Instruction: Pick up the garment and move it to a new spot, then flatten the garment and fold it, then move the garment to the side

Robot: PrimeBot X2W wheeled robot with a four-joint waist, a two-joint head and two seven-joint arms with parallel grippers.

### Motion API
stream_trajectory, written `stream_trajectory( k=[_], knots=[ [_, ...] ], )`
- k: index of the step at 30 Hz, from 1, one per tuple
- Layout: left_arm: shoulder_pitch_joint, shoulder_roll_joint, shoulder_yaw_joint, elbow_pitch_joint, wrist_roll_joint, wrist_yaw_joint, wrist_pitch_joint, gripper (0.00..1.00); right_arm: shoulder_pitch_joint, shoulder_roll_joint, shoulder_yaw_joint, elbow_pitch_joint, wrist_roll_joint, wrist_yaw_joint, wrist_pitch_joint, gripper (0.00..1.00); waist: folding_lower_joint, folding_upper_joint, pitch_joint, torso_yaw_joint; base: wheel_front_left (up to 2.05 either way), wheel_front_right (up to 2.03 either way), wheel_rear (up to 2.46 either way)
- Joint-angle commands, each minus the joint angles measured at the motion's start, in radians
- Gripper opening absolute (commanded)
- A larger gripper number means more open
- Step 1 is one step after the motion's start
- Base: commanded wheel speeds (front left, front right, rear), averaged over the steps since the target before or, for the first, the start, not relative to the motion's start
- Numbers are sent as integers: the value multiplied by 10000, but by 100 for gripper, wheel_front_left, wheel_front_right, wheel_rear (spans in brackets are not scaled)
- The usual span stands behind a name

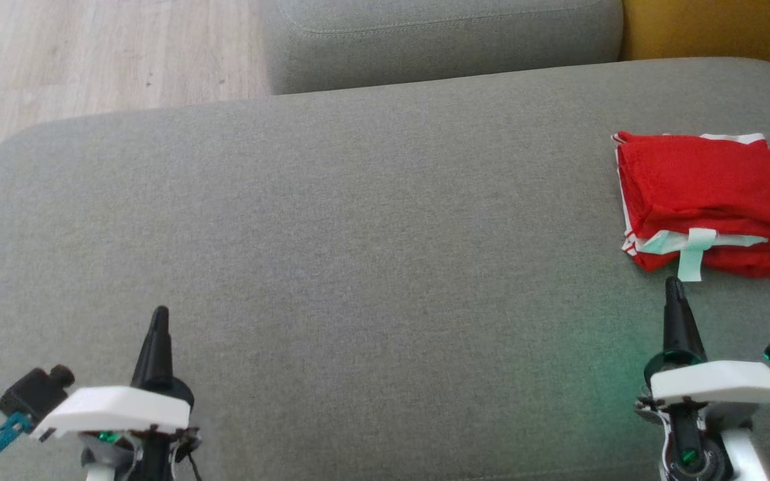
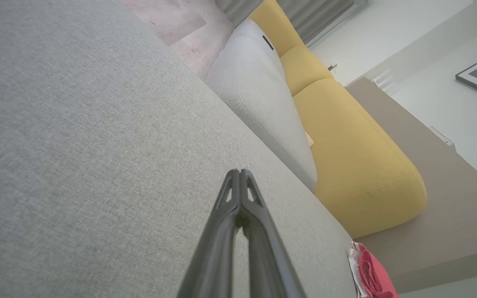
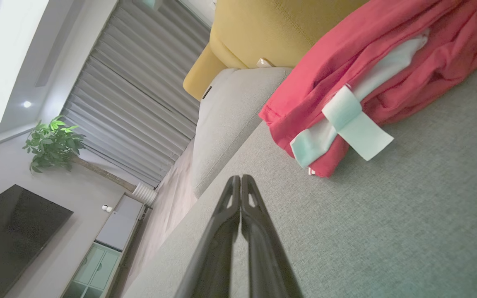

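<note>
Right gripper [image 1: 674, 282], closed and empty, points at the folded red-and-white cloth garment [image 1: 712, 194], far right on the grey fabric cushion [image 1: 358, 234]. Left gripper [image 1: 160, 312], near left, is likewise closed and empty.

Folded red garment [image 1: 712, 194], white-trimmed, at right edge of grey sofa cushion [image 1: 358, 234]. Right gripper [image 1: 674, 286] fingers pressed together, tip just below garment's pale strip [image 1: 692, 257]. Left gripper [image 1: 160, 315] likewise closed, well apart.

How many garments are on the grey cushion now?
1. A folded red garment lies at the right side of the grey cushion, just ahead of the right gripper. The head view cuts off further right.
</note>
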Motion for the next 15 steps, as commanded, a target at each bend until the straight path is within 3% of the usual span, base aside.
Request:
stream_trajectory(
  k=[1,15],
  knots=[
    [-583,24,268,-255,-299,-109,65,0,-456,-208,43,-389,325,-5,75,0,0,0,-7,11,0,0,0],
    [-704,26,526,-174,-1801,-216,479,0,-474,-223,-136,-430,1876,-6,468,0,0,0,-65,105,0,0,0]
  ],
)
